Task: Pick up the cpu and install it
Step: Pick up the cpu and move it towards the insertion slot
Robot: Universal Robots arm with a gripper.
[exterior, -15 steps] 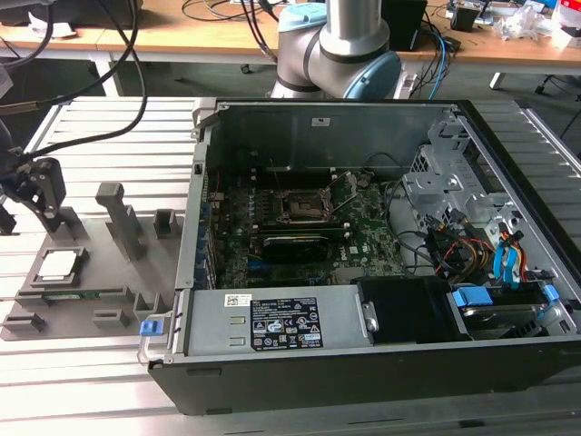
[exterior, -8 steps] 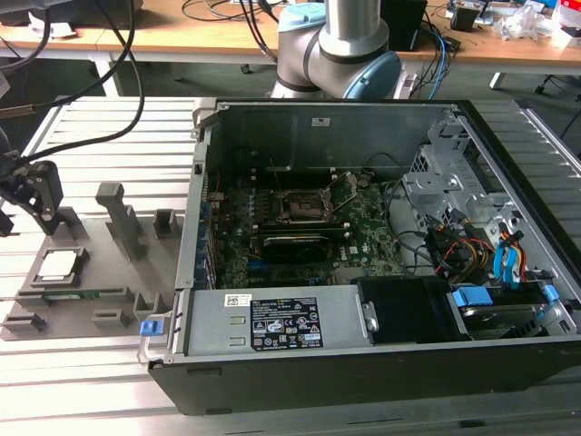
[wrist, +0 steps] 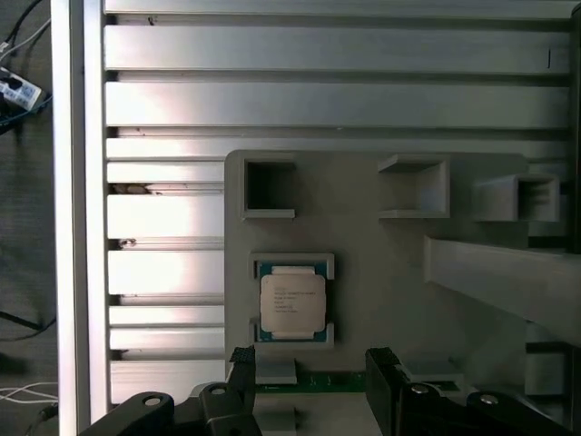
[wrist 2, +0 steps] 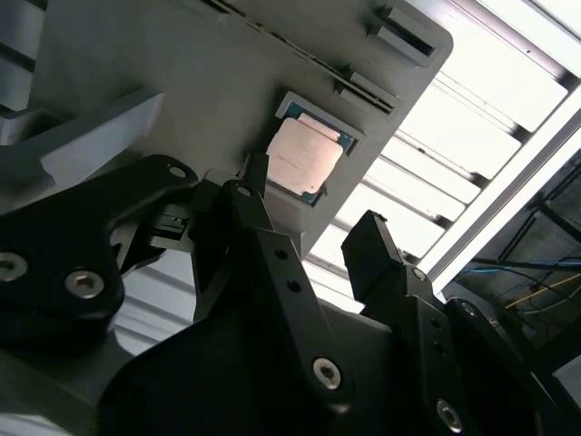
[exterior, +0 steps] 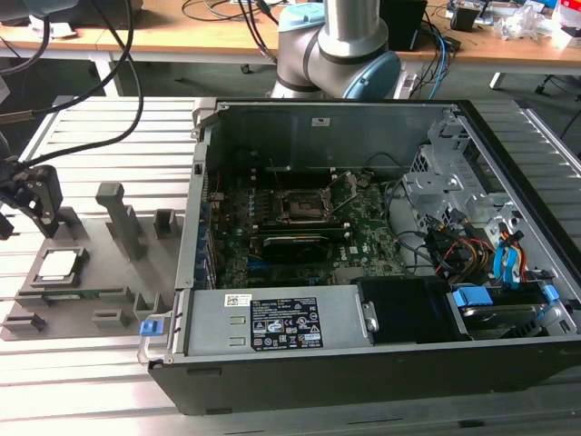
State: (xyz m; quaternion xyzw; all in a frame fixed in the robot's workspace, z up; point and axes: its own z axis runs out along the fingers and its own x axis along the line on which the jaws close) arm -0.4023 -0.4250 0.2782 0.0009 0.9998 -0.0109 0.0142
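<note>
The cpu (exterior: pixel 56 263) is a small pale silver square lying flat in a framed pocket of the grey tray (exterior: pixel 109 289), at the exterior view's left. My gripper (exterior: pixel 27 221) hangs just above it, open and holding nothing. Both wrist views look down past the black fingers (wrist: pixel 241 363) at the cpu (wrist: pixel 292 302) (wrist 2: pixel 304 154), which lies a little beyond the fingertips. The gripper (wrist: pixel 311 359) (wrist 2: pixel 310 195) does not touch the chip. The motherboard socket (exterior: pixel 300 207), with its metal frame raised, sits inside the open computer case (exterior: pixel 381 363).
The tray (wrist: pixel 363 254) carries upright grey posts (exterior: pixel 118 213) and several small holders close to the gripper. The case walls (exterior: pixel 195 209) rise to the exterior view's right of the tray. Cables and drive bays (exterior: pixel 472 245) crowd the case's right side. The arm's base (exterior: pixel 336 45) stands behind the case.
</note>
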